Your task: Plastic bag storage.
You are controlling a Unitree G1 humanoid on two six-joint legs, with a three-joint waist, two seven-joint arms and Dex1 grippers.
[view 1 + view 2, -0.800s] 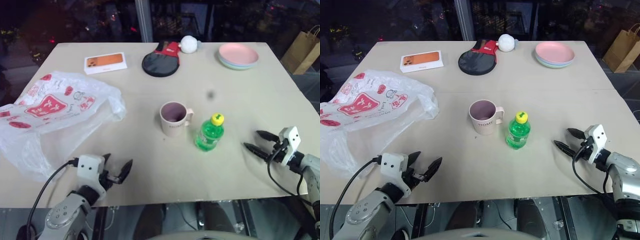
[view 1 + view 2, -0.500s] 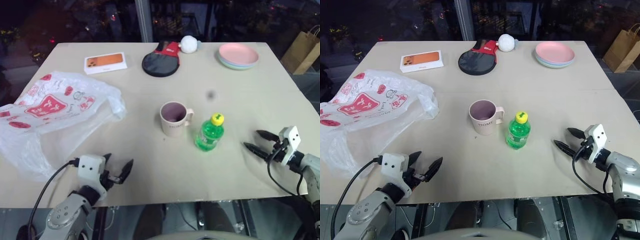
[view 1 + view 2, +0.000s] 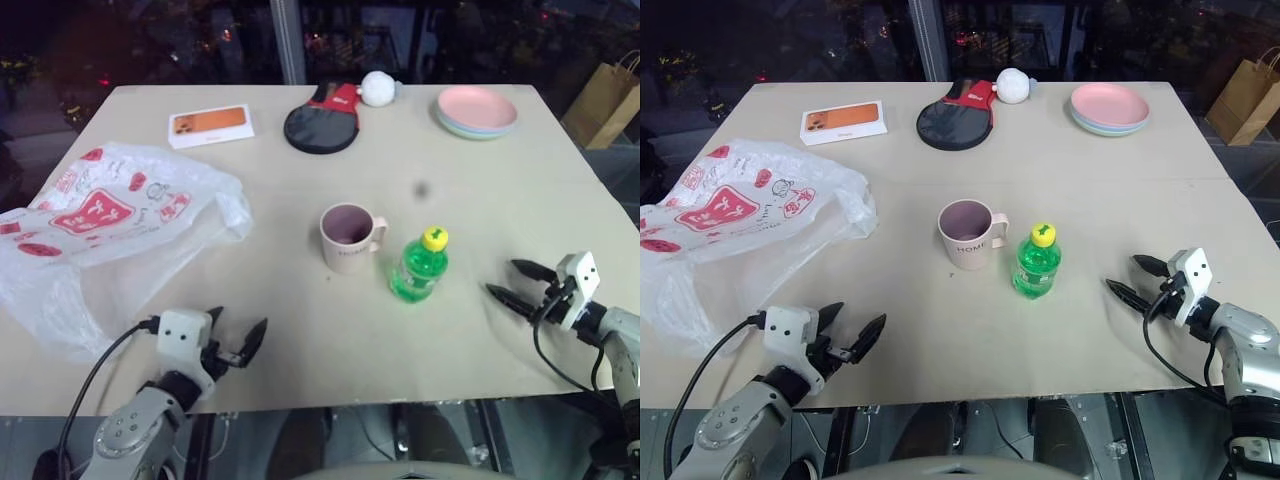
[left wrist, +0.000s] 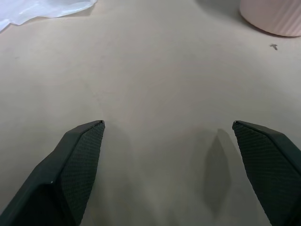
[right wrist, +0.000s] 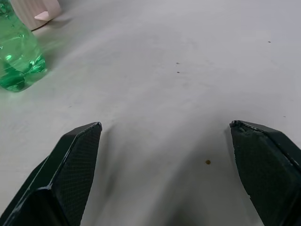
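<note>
Plastic bag (image 3: pixel 100 235): spread flat, bench (image 3: pixel 480 170) left side, long axis running left edge toward mug (image 3: pixel 348 237).
Left end effector (image 3: pixel 232 342): wide, empty, near bag's front edge; your nearer arm.
Right end effector (image 3: pixel 515 282): wide, empty, well apart right of bottle (image 3: pixel 419 265).

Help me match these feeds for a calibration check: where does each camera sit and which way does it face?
Head pair: looks down over the table; both arms show, left gripper and right gripper open.
Left wrist: looks along its fingers toward the plastic bag and mug.
Right wrist: faces the bottle and mug, shared with the left wrist.
</note>
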